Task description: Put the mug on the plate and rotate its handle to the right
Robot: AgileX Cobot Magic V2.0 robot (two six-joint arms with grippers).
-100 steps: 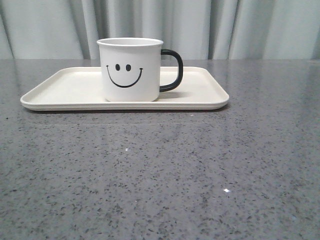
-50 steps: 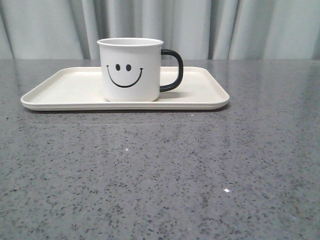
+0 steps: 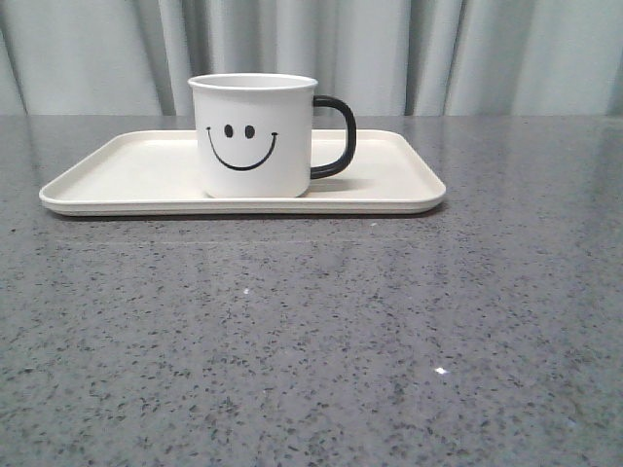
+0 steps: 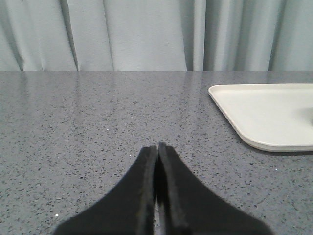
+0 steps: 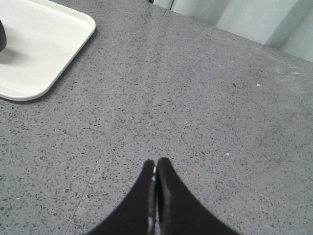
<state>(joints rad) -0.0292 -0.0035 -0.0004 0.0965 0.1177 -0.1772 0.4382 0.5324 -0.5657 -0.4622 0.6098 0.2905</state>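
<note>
The white mug [image 3: 255, 136] with a black smiley face stands upright on the cream rectangular plate [image 3: 127, 170] at the back of the table. Its black loop handle [image 3: 336, 136] points to the right. Neither gripper shows in the front view. My left gripper [image 4: 157, 148] is shut and empty over bare table, with a corner of the plate [image 4: 264, 115] off to one side. My right gripper [image 5: 155, 163] is shut and empty over bare table; a plate corner [image 5: 39, 44] and a sliver of the handle [image 5: 2, 36] show at the frame's edge.
The grey speckled tabletop [image 3: 321, 331] stretches in front of the plate. Pale curtains [image 3: 438, 53] hang behind the table's far edge.
</note>
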